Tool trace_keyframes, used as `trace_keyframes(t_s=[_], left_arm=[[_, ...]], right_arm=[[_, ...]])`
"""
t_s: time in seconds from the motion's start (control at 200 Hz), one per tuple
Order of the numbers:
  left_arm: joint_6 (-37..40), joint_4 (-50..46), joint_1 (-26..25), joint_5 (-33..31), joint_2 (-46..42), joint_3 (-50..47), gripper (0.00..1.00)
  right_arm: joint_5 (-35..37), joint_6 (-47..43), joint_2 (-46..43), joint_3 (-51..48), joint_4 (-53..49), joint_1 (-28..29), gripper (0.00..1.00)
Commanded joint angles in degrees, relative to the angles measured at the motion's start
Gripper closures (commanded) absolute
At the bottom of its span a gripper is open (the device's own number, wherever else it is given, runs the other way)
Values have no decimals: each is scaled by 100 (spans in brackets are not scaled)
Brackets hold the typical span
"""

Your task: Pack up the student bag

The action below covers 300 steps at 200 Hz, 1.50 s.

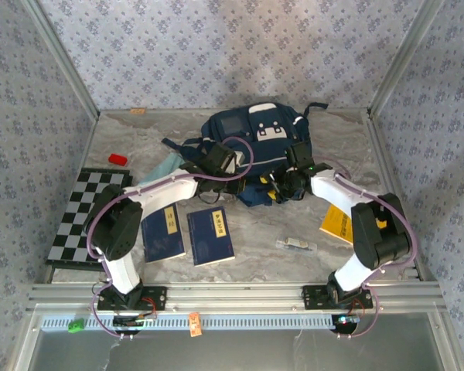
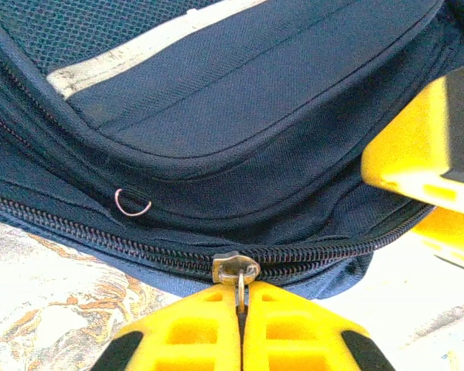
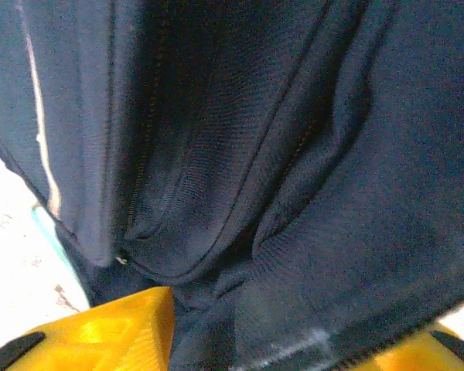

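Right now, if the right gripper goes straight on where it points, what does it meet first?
The student bag: its navy fabric sits directly ahead of the right gripper, and seemingly between its open fingers.

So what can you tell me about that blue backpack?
The backpack is navy woven fabric with white patches and a pale stripe. It lies at the far middle of the table, straps trailing. The left fingers pinch its zipper pull, and its fabric sits between the right fingers.
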Motion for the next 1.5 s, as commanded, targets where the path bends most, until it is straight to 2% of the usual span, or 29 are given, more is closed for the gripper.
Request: trace_keyframes(t_s=[0.0, 0.105, 0.165, 0.34, 0.525, 0.67, 0.79, 0.944, 1.054, 1.149, 1.244, 1.329, 1.379, 1.469, 1.494], left_arm=[[355, -69, -72, 74, -20, 304, 100], [591, -364, -31, -39, -5, 370, 100], [661, -462, 39, -120, -43, 358, 100], [766, -503, 453, -166, -254, -2, 100], [777, -524, 1186, -376, -190, -179, 100], [654, -493, 1691, -316, 237, 164, 100], [534, -472, 1858, -351, 653, 714, 100], [463, -713, 1912, -476, 1245, 1613, 100], [458, -790, 1959, -391, 1568, 2102, 100], [484, -884, 1993, -391, 1737, 2379, 100], [521, -908, 2013, -296, 1756, 2407, 100], [626, -1015, 2015, -78, 1642, 2344, 99], [631, -1181, 2013, 106, 1491, 2245, 83], [522, -1234, 2006, 564, 987, 1779, 63], [436, -1224, 2004, 623, 813, 1597, 60]], right_arm=[[-62, -60, 224, 280, 268, -43, 73], [-32, -192, 171, 310, 96, -130, 93], [-54, -235, 115, 282, 78, -182, 100], [-78, -350, -123, 133, 25, -392, 100], [-36, -405, -471, -49, -33, -592, 100], [20, -438, -696, -157, -123, -594, 100], [102, -499, -821, -229, -259, -522, 100], [259, -335, -913, -327, -129, -221, 100], [440, -155, -882, -361, 87, 204, 100], [701, -25, -694, -298, 194, 572, 100], [594, 138, -395, -286, 744, 735, 100], [752, -73, -320, -85, 737, 878, 85], [959, -365, -394, 46, 535, 966, 75], [1366, -887, -670, 123, 34, 1092, 55], [1416, -984, -764, 70, -3, 1093, 51]])
